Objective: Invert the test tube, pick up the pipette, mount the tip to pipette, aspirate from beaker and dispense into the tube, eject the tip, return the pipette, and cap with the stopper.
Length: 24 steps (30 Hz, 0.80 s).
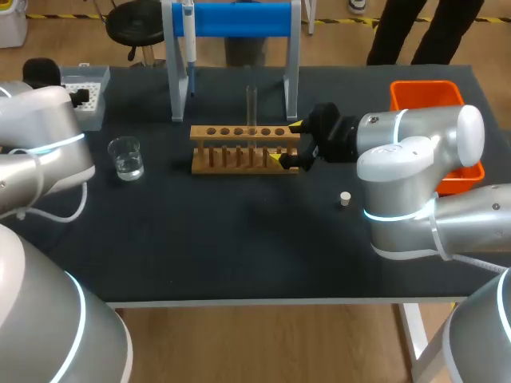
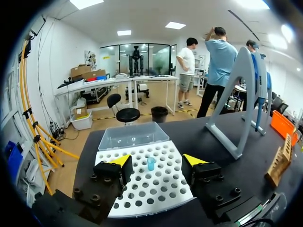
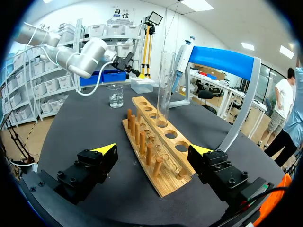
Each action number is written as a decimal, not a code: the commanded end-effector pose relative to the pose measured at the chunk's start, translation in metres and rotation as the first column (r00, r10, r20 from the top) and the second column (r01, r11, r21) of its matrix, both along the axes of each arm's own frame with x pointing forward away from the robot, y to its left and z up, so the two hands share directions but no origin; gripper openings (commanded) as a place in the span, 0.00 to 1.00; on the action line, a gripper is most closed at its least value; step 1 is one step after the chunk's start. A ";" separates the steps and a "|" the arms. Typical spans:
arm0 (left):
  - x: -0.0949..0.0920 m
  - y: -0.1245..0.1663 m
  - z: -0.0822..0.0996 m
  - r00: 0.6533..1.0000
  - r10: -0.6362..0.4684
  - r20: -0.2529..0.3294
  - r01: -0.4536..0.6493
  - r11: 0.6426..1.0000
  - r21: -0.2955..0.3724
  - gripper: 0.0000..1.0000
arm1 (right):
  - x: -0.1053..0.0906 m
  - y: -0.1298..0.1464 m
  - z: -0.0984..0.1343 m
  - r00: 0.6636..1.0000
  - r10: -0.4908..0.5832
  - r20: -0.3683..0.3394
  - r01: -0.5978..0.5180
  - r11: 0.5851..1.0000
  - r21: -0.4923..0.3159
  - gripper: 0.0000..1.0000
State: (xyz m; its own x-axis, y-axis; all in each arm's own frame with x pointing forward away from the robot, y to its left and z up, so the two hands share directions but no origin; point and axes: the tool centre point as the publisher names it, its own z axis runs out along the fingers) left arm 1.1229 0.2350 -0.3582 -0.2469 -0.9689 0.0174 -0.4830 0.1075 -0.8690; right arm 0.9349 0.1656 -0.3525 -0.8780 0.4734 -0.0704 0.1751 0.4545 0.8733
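Tube [image 1: 251, 104] upright in rack [image 1: 200, 133].

Table [image 1: 239, 247] — matt black top.
Rack [image 1: 243, 148]: honey-tan wood, a row of dark round holes along the top.
Test tube [image 1: 251, 102] in the rack: clear glass.
Beaker [image 1: 126, 157], left of the rack: clear, colourless.
Stopper [image 1: 345, 199], right of the rack: cream.
Bin [image 1: 427, 94], further right of the rack: bright orange.
Stand [image 1: 239, 19], behind the rack: grey legs, blue crossbar.
Tip box [image 2: 156, 189] — white tray with a regular grid of holes, holding one pale blue tip [image 2: 151, 163].
Left gripper [image 2: 157, 161] and right gripper [image 3: 154, 150]: black, with yellow tips.
Left arm [image 1: 40, 152] and right arm [image 1: 415, 159]: silver-grey, with cyan rings.
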 end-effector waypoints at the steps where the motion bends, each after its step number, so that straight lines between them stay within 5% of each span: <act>1: 0.008 0.001 -0.002 1.000 -0.002 -0.011 0.002 1.000 0.003 0.64 | 0.000 0.000 -0.001 1.000 -0.002 0.002 0.002 1.000 0.002 1.00; 24: 0.015 0.004 -0.005 1.000 0.001 -0.019 -0.001 1.000 0.015 0.52 | 0.000 0.000 -0.001 1.000 -0.002 0.002 0.002 1.000 0.002 1.00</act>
